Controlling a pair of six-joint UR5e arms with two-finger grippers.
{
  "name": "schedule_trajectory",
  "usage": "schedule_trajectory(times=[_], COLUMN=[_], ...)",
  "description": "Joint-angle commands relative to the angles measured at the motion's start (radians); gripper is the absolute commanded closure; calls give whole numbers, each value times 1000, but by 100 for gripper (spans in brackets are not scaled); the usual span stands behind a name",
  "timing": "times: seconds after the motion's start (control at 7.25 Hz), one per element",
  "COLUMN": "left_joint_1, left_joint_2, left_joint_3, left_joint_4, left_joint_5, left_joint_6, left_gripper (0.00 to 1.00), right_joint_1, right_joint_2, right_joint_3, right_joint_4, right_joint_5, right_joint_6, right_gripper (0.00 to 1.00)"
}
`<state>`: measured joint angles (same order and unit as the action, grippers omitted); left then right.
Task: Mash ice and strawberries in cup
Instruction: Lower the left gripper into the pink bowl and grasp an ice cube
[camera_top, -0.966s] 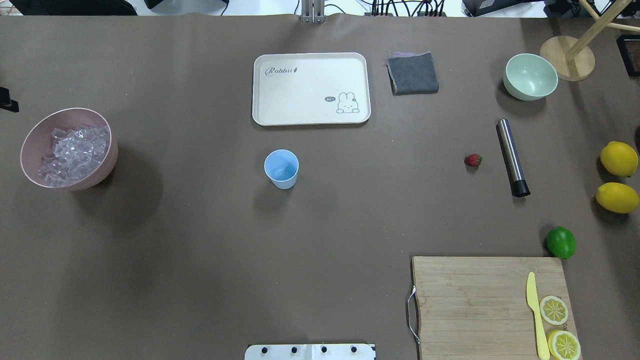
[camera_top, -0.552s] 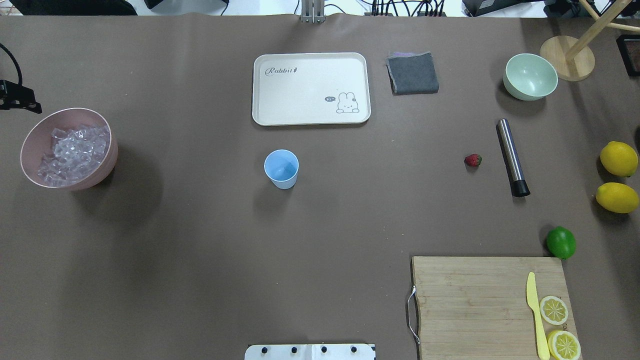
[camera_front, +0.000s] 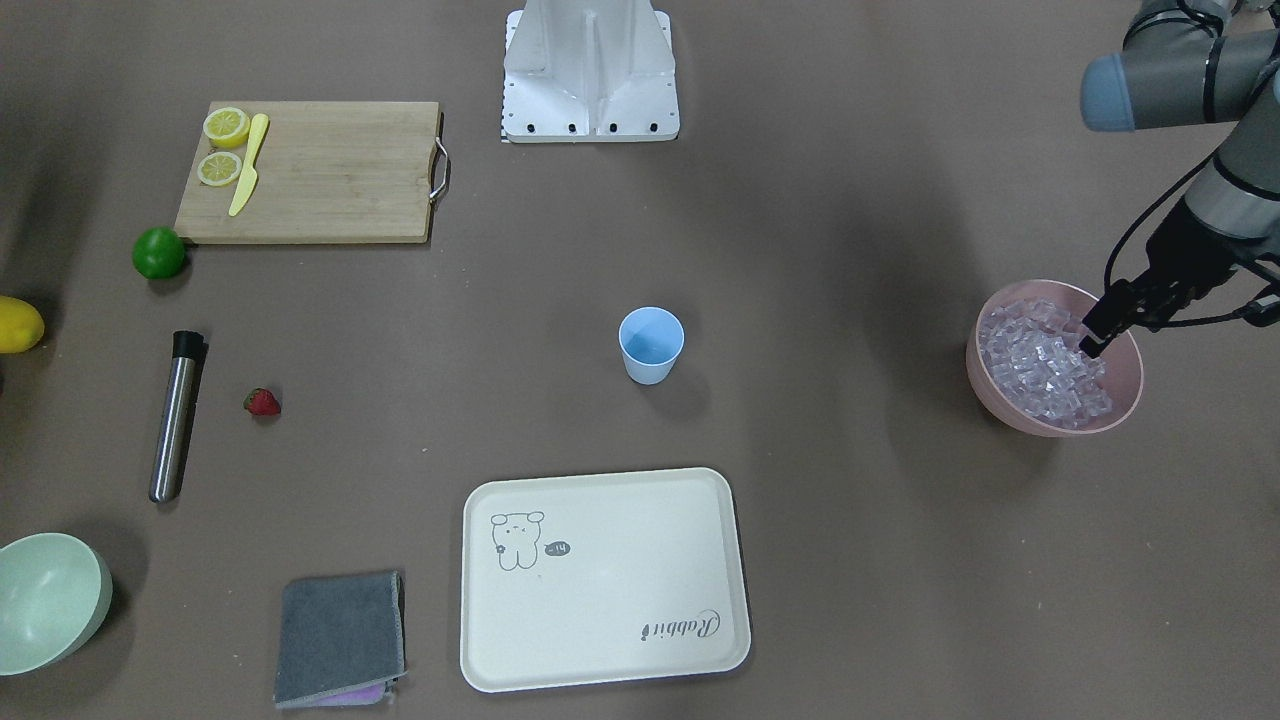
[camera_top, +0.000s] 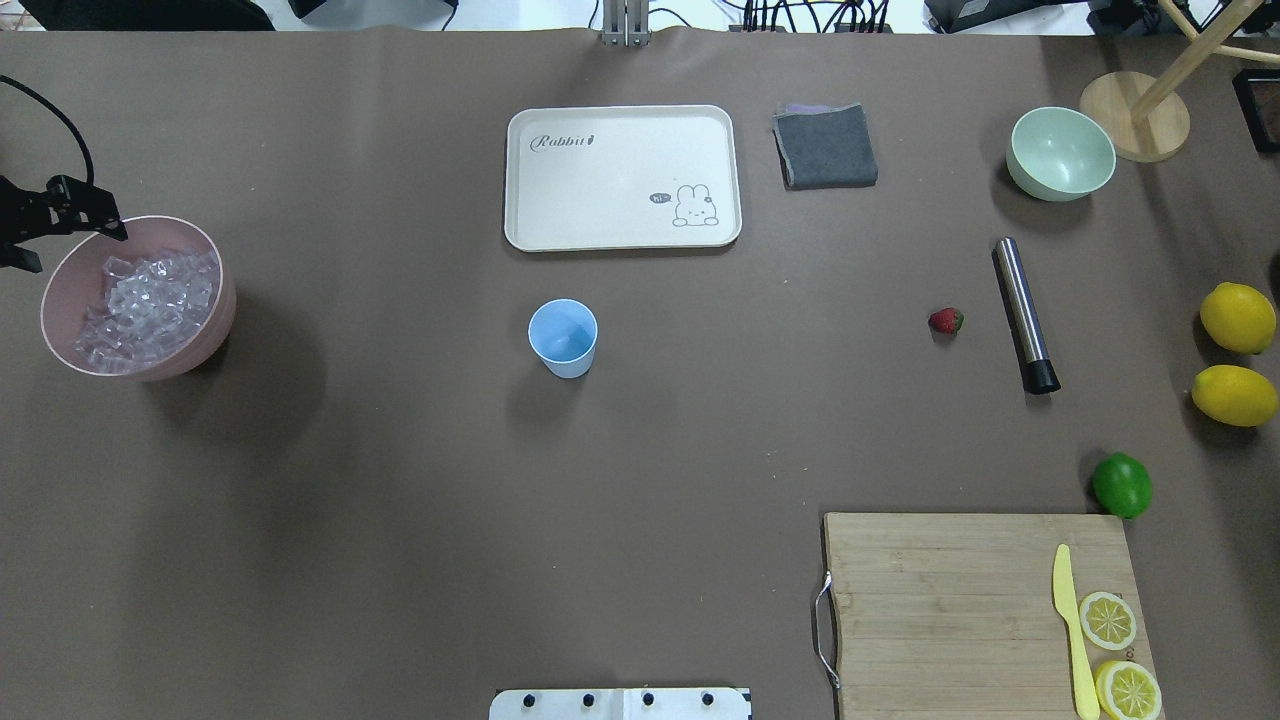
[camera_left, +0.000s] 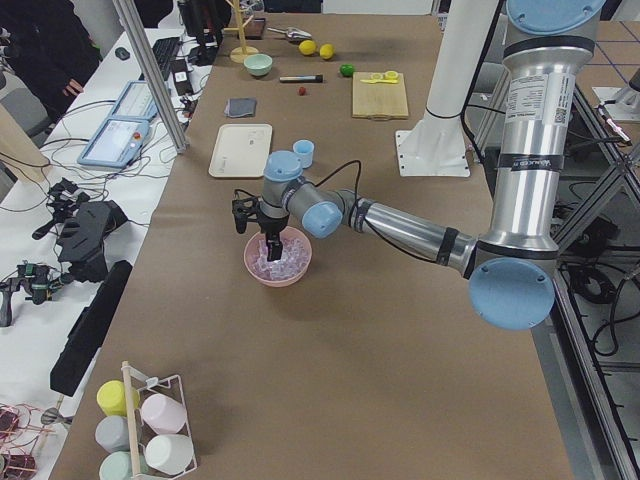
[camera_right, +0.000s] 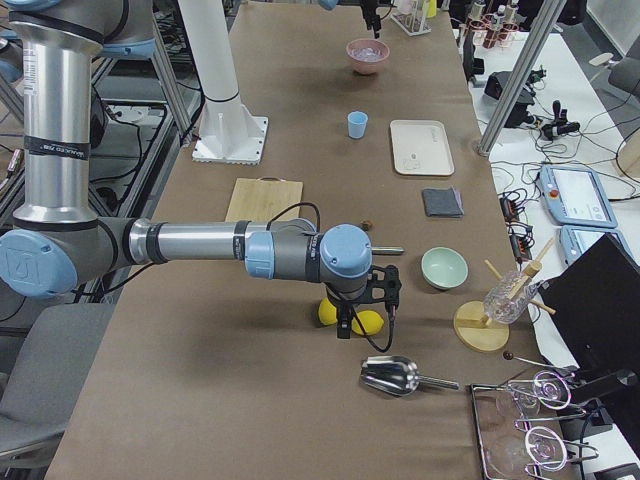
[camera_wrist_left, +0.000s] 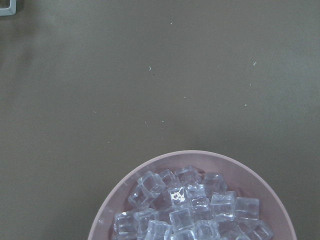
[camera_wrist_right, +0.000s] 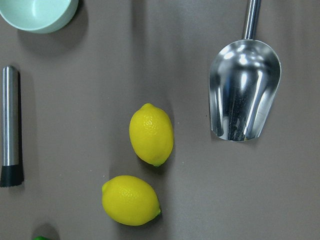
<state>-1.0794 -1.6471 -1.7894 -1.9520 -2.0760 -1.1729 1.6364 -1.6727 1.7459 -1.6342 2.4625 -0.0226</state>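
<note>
The ice (camera_top: 148, 305) is piled in a pink bowl (camera_top: 215, 325) at the table's left end; the left wrist view shows the cubes (camera_wrist_left: 192, 210) close below. My left gripper (camera_top: 98, 224) hangs over the bowl's far rim, and its black fingers look parted with nothing between them (camera_front: 1095, 335). The light-blue cup (camera_top: 563, 337) stands upright mid-table. The strawberry (camera_top: 945, 320) lies far to the right. My right gripper (camera_right: 345, 328) shows only in the exterior right view, hovering above two lemons; it is open.
A steel muddler (camera_top: 1024, 313) lies beside the strawberry. Also on the table are a white tray (camera_top: 620, 235), grey cloth (camera_top: 825, 147), pale green bowl (camera_top: 1060, 153), lime (camera_top: 1122, 485), two lemons (camera_wrist_right: 151, 134), a metal scoop (camera_wrist_right: 245, 95) and a cutting board (camera_top: 940, 600).
My left gripper has come in from the left edge and moved right, and now stands over the far rim of the pink bowl. Nothing else has moved.
</note>
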Motion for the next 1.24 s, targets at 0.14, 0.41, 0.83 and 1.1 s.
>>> schedule_trajectory(times=[0.14, 0.41, 0.83, 1.1], left_joint_1=[38, 41, 53, 56], left_joint_2=[-60, -62, -53, -48], left_joint_3=[79, 99, 97, 99], left_joint_4=[-5, -7, -7, -7], left_joint_5=[27, 27, 27, 27], left_joint_6=[-45, -41, -44, -42], left_gripper=[3, 5, 15, 15], right_joint_1=[-21, -26, -32, -32], right_joint_2=[13, 21, 42, 41], right_joint_3=[-2, -8, -29, -31], right_joint_4=[-3, -1, 1, 1], right_joint_5=[6, 4, 4, 4], right_joint_6=[12, 13, 13, 13], right_gripper=[0, 0, 0, 0])
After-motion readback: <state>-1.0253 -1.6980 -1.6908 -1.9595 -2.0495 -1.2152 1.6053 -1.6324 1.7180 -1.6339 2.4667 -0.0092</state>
